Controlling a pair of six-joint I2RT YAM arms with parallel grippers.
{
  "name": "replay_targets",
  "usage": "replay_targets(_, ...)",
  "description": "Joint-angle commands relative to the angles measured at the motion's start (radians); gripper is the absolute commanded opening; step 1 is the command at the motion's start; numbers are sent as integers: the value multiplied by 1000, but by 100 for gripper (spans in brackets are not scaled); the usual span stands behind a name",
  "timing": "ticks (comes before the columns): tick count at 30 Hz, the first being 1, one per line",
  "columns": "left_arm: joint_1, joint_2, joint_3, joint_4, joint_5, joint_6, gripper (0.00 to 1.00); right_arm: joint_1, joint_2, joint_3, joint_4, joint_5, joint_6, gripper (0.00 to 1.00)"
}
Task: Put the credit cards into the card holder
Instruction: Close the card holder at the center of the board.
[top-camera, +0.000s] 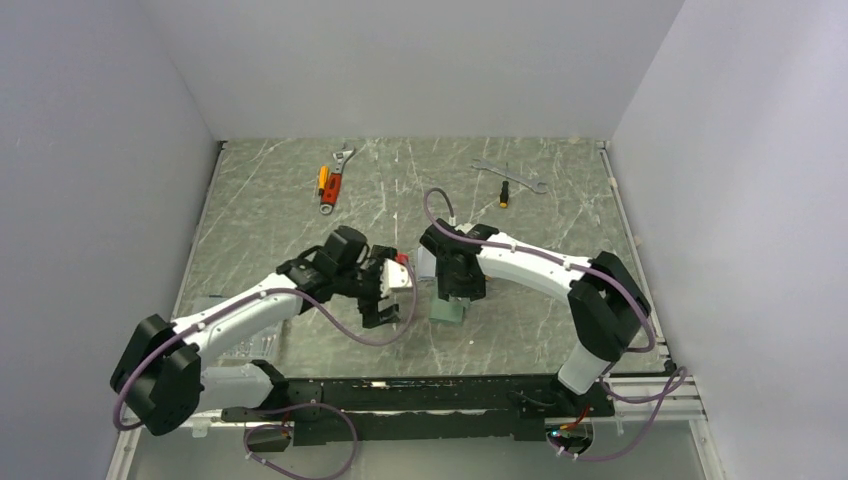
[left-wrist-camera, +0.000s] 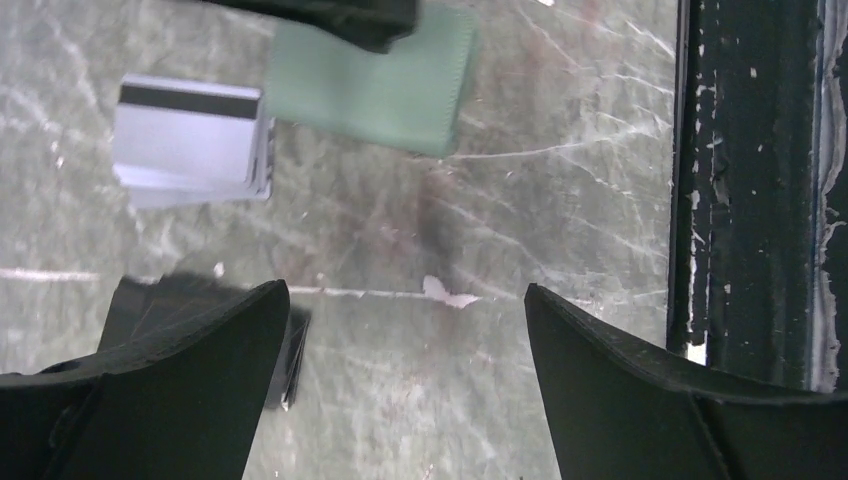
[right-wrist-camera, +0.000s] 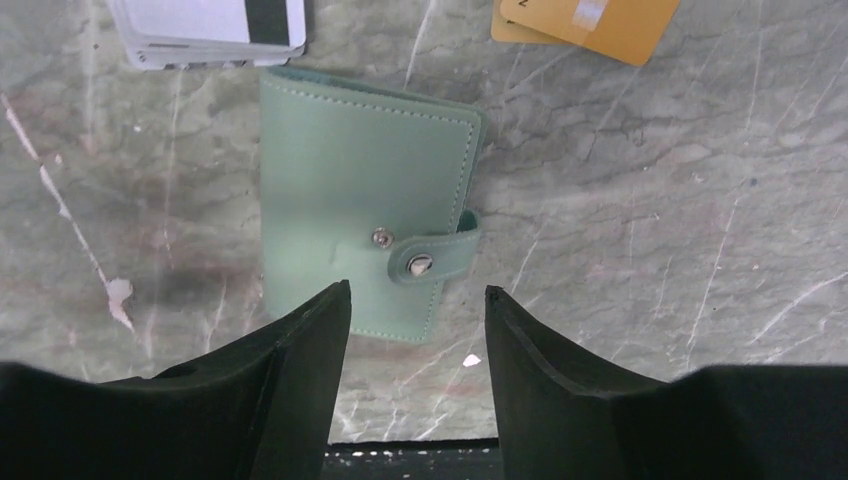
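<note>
1. The holder (right-wrist-camera: 365, 200) lies folded shut on the table (right-wrist-camera: 640, 230), mid-frame in the right wrist view. Its tab (right-wrist-camera: 435, 262) wraps across the front from the right edge; whether it is snapped I cannot tell.
2. Silver cards (right-wrist-camera: 205, 30) sit stacked at upper left, just beside the holder's top edge. Orange cards (right-wrist-camera: 585, 22) lie at upper right, apart from it.
3. Black cards (left-wrist-camera: 150, 300) show at lower left of the left wrist view, partly behind a finger.
4. The right gripper (right-wrist-camera: 418, 330) hangs over the holder's lower edge, fingers parted and grasping nothing.
5. The left gripper (left-wrist-camera: 405, 300) is spread wide and empty over bare table, left of the holder.
6. In the top view, an orange-handled wrench (top-camera: 336, 180), a plain wrench (top-camera: 510, 175) and a screwdriver (top-camera: 505, 193) lie across the upper part of the table.
</note>
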Motion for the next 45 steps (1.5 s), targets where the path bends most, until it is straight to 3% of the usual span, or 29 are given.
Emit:
replay_targets(1,-112,48,-11,117,-91,74,94,-11,36,61,-49,40,-2,52)
replay_targets(13,-305,258,24,253,-255,176,92,-41,51,53,-67,52,-6,28)
replay_targets(21,-356,331,46,321,-307,218,88,-60,9,32,-64,59,0,0)
replay_targets(31,-404,389,54,355,-287,240,71,-77,-40,-8,-48,26,16,0)
replay_targets(37,-415,419,70,345,-275,255,61,-101,-69,-84,119,-151,21,0)
replay_targets(42,-414,436,82,322,-269,261,49,-100,-41,-80,164,-198,10,0)
replay_targets(45,-414,436,82,310,-271,256,48,-102,-30,-78,175,-208,7,0)
